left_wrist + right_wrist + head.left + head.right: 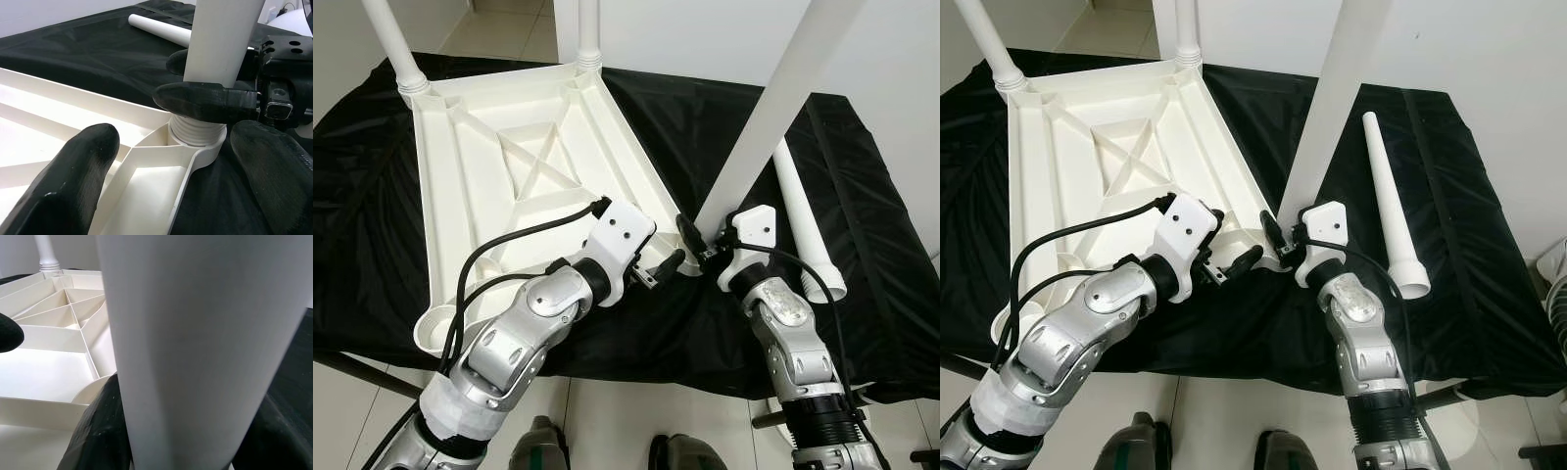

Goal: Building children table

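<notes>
A white plastic tabletop [480, 166] lies upside down on a black cloth. Two white legs [391, 44] [589, 29] stand in its far corner sockets. A third leg [773, 108] stands tilted at the near right corner, and its threaded end [198, 134] sits in that socket. My right gripper [702, 243] is shut on this leg just above the thread. My left gripper [658, 269] is open, with its fingers [73, 181] on either side of the same corner's rim. The fourth leg [1388, 196] lies loose on the cloth to the right.
The near left corner socket [435, 328] holds no leg. The cloth-covered table ends just in front of my arms, with tiled floor and my feet [538, 446] below. A white wall stands behind the table.
</notes>
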